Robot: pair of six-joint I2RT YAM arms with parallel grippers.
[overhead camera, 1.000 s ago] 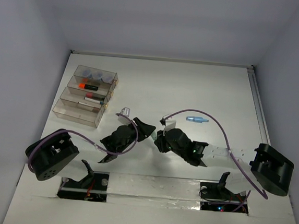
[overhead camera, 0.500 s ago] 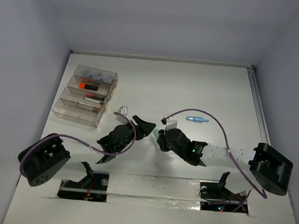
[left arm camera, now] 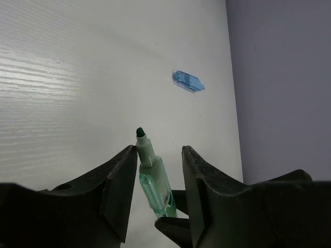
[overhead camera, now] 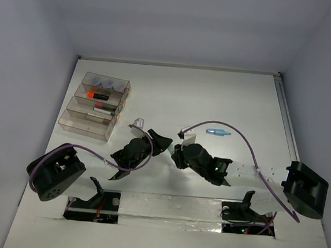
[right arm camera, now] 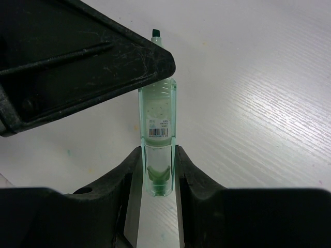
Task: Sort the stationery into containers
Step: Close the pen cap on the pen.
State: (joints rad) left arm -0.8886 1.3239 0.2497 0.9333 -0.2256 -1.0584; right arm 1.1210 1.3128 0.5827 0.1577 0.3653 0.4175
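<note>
I have one pale green marker (right arm camera: 156, 129), uncapped, above mid-table (overhead camera: 214, 93). My right hand (right arm camera: 156, 155) is clamped on its rear end, and my left hand (left arm camera: 159, 152) is spread open astride its tip. One light blue item (left arm camera: 187, 81) lies further off to the right. The far-left bins (overhead camera: 84, 125) hold three pots (overhead camera: 106, 84) and one orange highlighter (overhead camera: 92, 95).

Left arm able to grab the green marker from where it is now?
Likely yes: the left gripper is open astride the green marker's tip end; the right gripper clamps only its rear.
</note>
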